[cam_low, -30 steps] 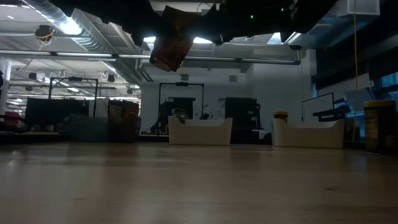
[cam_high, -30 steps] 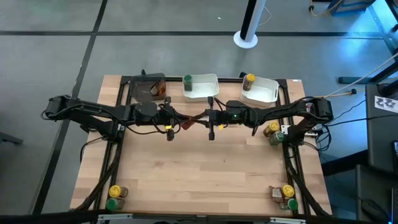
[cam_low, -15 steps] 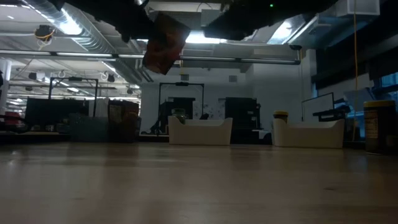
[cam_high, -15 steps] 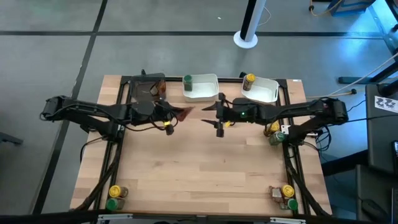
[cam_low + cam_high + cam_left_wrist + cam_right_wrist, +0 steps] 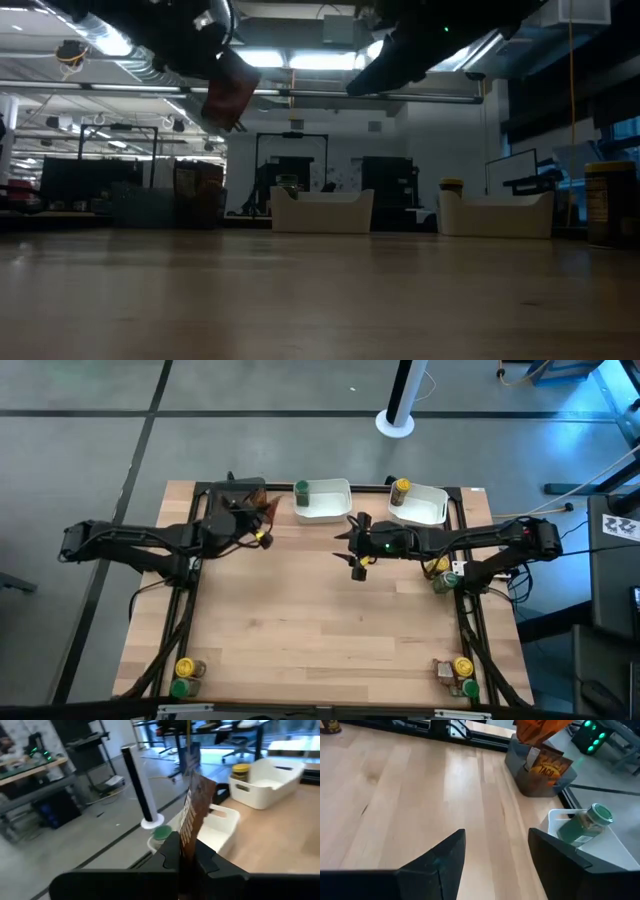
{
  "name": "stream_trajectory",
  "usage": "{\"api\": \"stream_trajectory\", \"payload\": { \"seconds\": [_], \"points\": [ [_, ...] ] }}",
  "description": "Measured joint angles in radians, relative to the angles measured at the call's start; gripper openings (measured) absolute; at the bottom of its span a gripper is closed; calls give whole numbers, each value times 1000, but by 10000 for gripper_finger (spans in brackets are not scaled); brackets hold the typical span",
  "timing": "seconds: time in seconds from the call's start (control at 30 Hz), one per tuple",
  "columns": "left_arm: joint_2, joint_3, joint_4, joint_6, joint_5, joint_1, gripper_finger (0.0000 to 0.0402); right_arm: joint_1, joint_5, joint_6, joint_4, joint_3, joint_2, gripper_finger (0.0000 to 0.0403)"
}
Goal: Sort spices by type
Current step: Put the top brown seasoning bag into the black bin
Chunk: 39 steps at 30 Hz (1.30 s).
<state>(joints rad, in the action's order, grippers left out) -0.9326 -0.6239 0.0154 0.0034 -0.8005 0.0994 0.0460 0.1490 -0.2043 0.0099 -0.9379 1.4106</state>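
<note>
The left gripper (image 5: 262, 518) was clamped on a flat reddish-brown spice packet (image 5: 194, 810), held edge-up above the dark tray (image 5: 222, 495), presumably for dropping beside the taco packet (image 5: 551, 767) already there. The right gripper (image 5: 357, 546) hung over mid-table with jaws wide and empty. One green-lidded jar (image 5: 301, 489) stood in the middle white tray (image 5: 330, 505); a yellow-lidded jar (image 5: 401, 488) stood at the right white tray (image 5: 428, 508). The held packet's label was unreadable.

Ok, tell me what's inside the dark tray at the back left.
The dark tray holds an upright packet printed "TACO". The left tool, shut on a reddish-brown packet, hangs over it, hiding the rest of the inside.
</note>
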Motion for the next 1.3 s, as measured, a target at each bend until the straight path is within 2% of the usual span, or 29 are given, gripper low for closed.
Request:
{"api": "stream_trajectory", "payload": {
  "seconds": [0.2,0.9,1.0,1.1,1.3],
  "points": [
    [-3,37,-5,5,-85,101,0,0,0,1,-1,0,0,215],
    [-8,51,30,23,-106,414,0,0,1,-2,-1,0,0,215],
    [-18,95,112,45,-106,447,0,0,-1,-2,-1,0,0,215],
    [-24,174,264,81,-106,475,0,0,-1,-2,-5,0,0,215],
    [-25,314,473,75,-103,503,0,0,-2,-2,-6,0,-1,215]
  ]
}}
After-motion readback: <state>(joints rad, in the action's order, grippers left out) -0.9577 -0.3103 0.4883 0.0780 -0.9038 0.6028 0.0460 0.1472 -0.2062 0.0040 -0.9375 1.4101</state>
